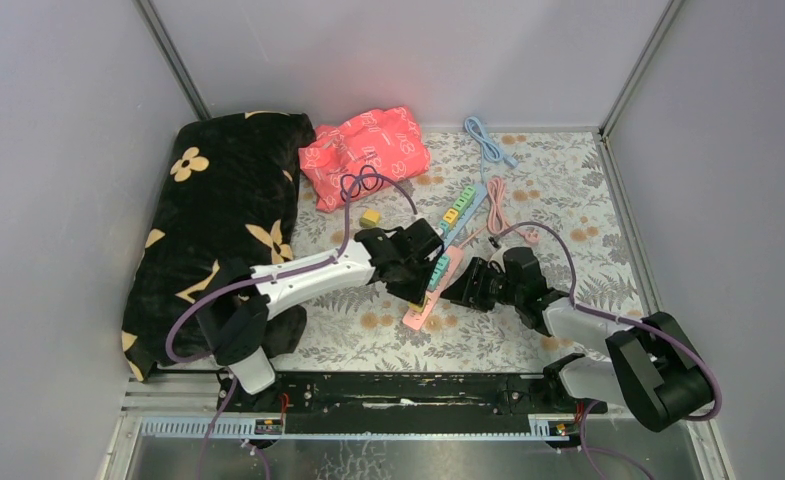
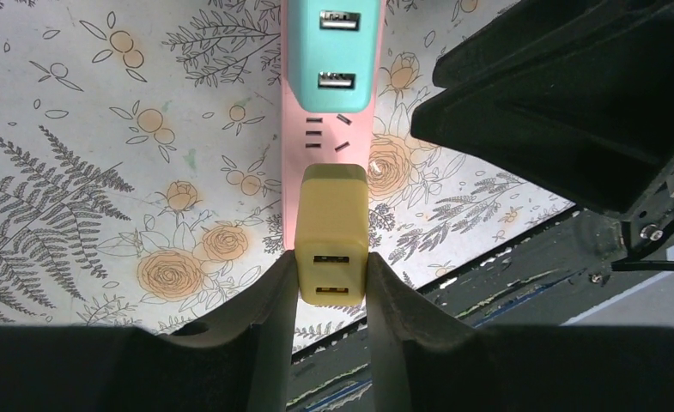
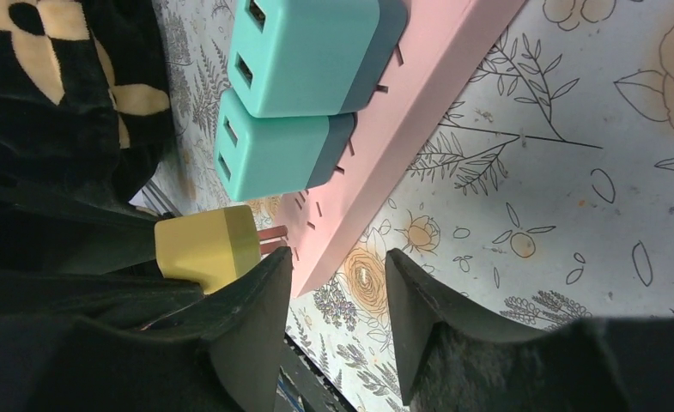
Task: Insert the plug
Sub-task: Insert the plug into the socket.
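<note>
My left gripper is shut on a yellow plug, a small block with two USB ports facing the camera. The plug hovers over the near end of the pink power strip, just below a free set of slots. In the right wrist view the yellow plug shows its metal prongs pointing at the pink strip, with bare prong visible between them. My right gripper stands open beside the strip's near end, with nothing between its fingers. From above, both grippers meet at the strip.
Two teal chargers sit plugged into the pink strip beyond the yellow plug. A black flowered cushion fills the left side. At the back lie a red bag, a blue power strip, a blue cable and a pink cable.
</note>
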{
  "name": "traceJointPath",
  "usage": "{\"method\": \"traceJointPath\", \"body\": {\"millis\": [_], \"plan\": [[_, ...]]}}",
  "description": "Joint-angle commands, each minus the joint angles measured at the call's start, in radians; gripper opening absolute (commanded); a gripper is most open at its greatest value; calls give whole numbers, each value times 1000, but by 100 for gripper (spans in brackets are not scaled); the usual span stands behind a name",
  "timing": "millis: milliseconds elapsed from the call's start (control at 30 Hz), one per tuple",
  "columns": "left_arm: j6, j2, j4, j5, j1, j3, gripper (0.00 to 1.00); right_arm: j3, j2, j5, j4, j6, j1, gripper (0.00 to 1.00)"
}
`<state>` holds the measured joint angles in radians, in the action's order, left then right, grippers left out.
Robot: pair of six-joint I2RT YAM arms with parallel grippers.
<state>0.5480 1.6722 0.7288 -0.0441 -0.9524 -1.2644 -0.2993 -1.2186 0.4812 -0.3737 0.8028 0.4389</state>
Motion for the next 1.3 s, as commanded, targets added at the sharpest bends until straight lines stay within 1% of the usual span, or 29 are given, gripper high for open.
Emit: {"method": "traceJointPath", "body": {"millis": [0, 133, 433, 700, 1033, 1267], "plan": [[-20, 35, 70, 65, -23, -71, 0, 9, -28, 3, -142, 43, 14, 50], [-25, 67, 93, 82, -26, -120, 0, 13, -75, 18, -191, 65, 21, 49], [-48, 126, 163, 139, -28, -195, 0, -5, -179, 34, -234, 79, 26, 45], [-70, 158, 172, 129, -29, -223, 0, -20, -215, 13, -183, 80, 28, 43], [-73, 182, 173, 135, -40, -236, 0, -38, -250, 16, -163, 74, 34, 41], [-81, 202, 189, 180, -51, -263, 0, -51, -264, 21, -146, 62, 38, 41]]}}
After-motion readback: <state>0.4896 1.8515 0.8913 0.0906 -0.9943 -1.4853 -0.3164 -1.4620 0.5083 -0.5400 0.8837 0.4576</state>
